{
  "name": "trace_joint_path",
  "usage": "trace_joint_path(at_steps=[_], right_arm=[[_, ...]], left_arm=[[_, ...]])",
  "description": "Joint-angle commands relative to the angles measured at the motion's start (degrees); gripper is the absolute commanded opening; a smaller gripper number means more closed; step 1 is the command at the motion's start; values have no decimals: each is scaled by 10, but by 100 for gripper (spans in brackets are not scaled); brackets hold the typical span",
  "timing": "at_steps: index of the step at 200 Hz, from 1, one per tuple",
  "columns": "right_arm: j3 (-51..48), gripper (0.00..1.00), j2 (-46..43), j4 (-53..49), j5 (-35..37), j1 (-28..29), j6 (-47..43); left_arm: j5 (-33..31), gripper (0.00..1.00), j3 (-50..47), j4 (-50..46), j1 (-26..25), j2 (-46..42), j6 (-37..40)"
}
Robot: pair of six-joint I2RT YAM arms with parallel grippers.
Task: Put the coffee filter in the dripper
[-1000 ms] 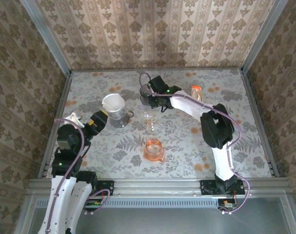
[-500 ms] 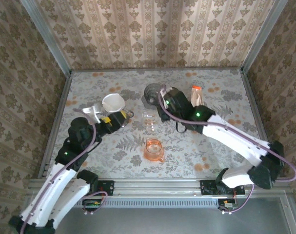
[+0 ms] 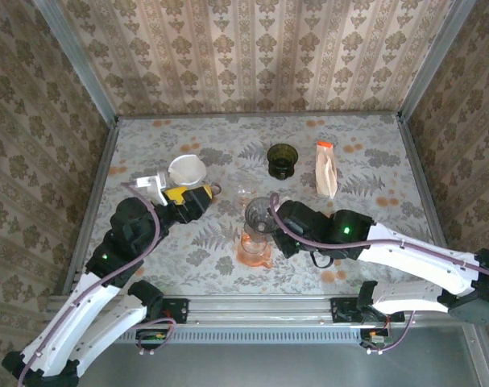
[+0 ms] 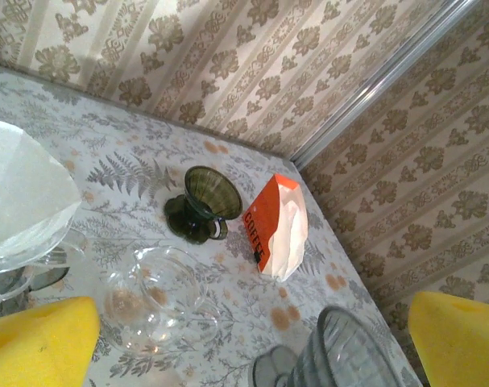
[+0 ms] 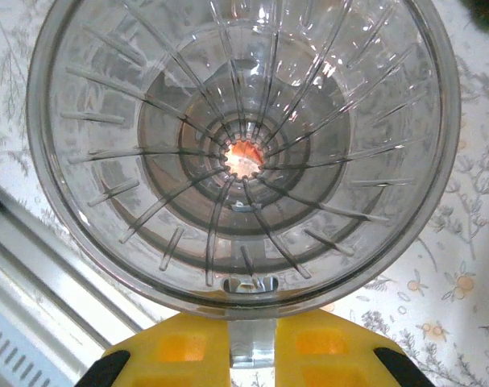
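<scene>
Patterned wallpaper is closing in three sides of a fern-print table (image 3: pixel 188 242).

Far left, overhead view: the left gripper (image 3: pixel 192 200) is hanging just in front of the coffee filter (image 3: pixel 186 169). Its yellow pads (image 4: pixel 39 343) are standing wide apart with nothing between them. The filter, white and opened into a cone, is sitting in a glass vessel that the gripper is mostly hiding. In the left wrist view the filter is running off the left edge, and part of the glass vessel, with its handle, is showing beneath it.

Centre: a clear glass cup (image 3: pixel 246 196) is standing near the middle of the table, hard to pick out against the print. Just nearer the arms, the right gripper (image 5: pixel 250 355) is clamping the handle tab of the clear ribbed dripper (image 5: pixel 240 153), with its fingers drawn narrow. The dripper is hanging over an orange cup (image 3: pixel 254 250); I cannot tell whether the two are touching. In the right wrist view an orange spot is showing through the dripper's bottom hole, and the rest of the cup is hidden.

Right, towards the back wall: a dark green dripper (image 3: pixel 282 160) is standing upright. Just to its right an orange-and-white packet (image 3: pixel 326 169) is resting, and its lettering reads "COFFEE" in the left wrist view.
</scene>
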Motion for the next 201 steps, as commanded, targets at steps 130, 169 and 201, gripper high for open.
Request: trace_joint_path(at_steps=[130, 169, 201], right_arm=[[14, 16, 91, 9, -1, 36, 15], [22, 16, 101, 9, 13, 47, 15], [30, 16, 110, 3, 17, 54, 14]], left_arm=[[19, 100, -27, -12, 39, -20, 1], [26, 100, -30, -8, 47, -19, -3], [31, 100, -31, -7, 51, -18, -6]])
